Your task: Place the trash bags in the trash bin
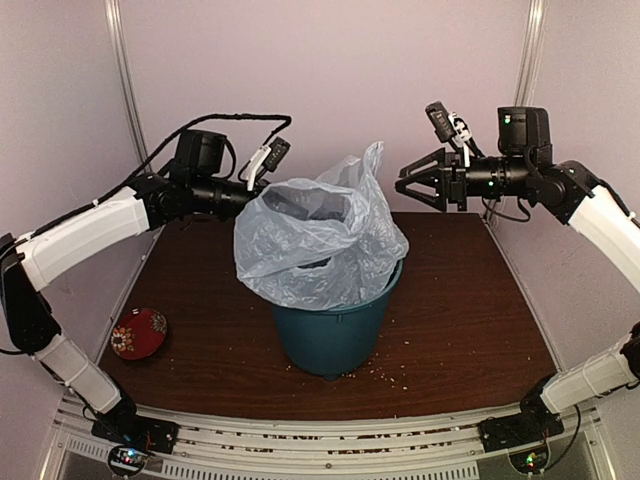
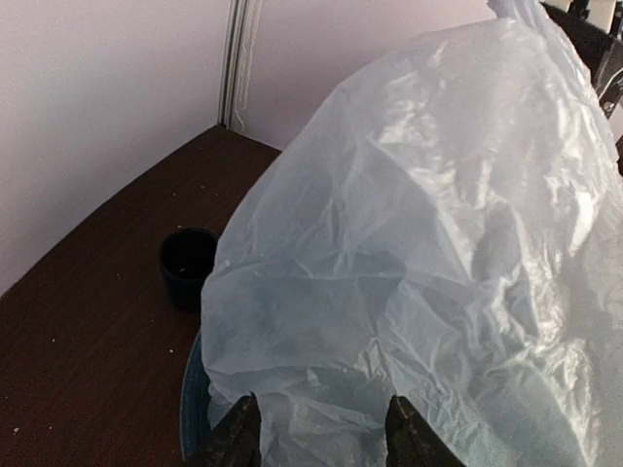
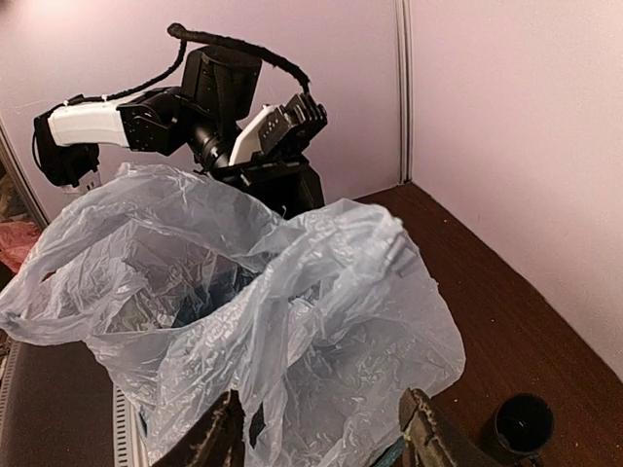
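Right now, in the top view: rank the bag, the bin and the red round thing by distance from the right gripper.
1. Trash bag, just left of the right gripper.
2. Trash bin, lower, at table centre.
3. Red round object, far left, near edge.

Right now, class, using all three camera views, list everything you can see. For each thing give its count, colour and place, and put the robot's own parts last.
trash bag: one, translucent pale blue-grey, draped over the bin's mouth and billowing above the rim
trash bin: one, teal, middle of the table
mug: one, small and dark, on the table beside the bin, hidden in the top view
red round object: one, patterned, at the table's left edge
crumbs: many, pale, scattered in front of the bin
table: one, dark brown
left gripper: one, black, open, at the bag's left side
right gripper: one, black, open, in the air to the right of the bag
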Available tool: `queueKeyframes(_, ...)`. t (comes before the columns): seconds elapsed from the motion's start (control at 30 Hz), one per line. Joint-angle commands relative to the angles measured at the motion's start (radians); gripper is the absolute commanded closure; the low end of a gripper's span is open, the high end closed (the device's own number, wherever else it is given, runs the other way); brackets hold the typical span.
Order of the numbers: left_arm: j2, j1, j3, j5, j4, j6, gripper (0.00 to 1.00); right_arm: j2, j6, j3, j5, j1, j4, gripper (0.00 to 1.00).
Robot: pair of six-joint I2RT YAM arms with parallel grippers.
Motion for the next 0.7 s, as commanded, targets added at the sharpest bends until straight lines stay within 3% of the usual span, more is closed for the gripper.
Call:
queueKeyframes(0.0, 0.035, -0.011, 0.017, -0.104, -0.044, 0.054, 0.56, -0.001, 0.016, -0.014, 0.009, 0.007, 0.039, 0.45)
queueKeyframes(0.37, 0.119, -0.064, 0.064, -0.253, -0.071, 0.048, 0.68, -0.013, -0.012, -0.05, 0.032, 0.038, 0.022, 0.48)
queueKeyframes(0.47, 0.124, -0.075, 0.093, -0.337, -0.104, 0.057, 0.68, -0.016, -0.021, -0.05, 0.053, 0.05, 0.011, 0.45)
queueKeyframes(0.57, 0.069, -0.076, 0.123, -0.435, -0.118, 0.069, 0.54, -0.017, -0.026, -0.039, 0.077, 0.06, 0.004, 0.35)
queueKeyframes(0.67, 0.024, -0.075, 0.216, -0.601, -0.178, 0.085, 0.39, -0.008, -0.038, -0.013, 0.088, 0.07, -0.02, 0.34)
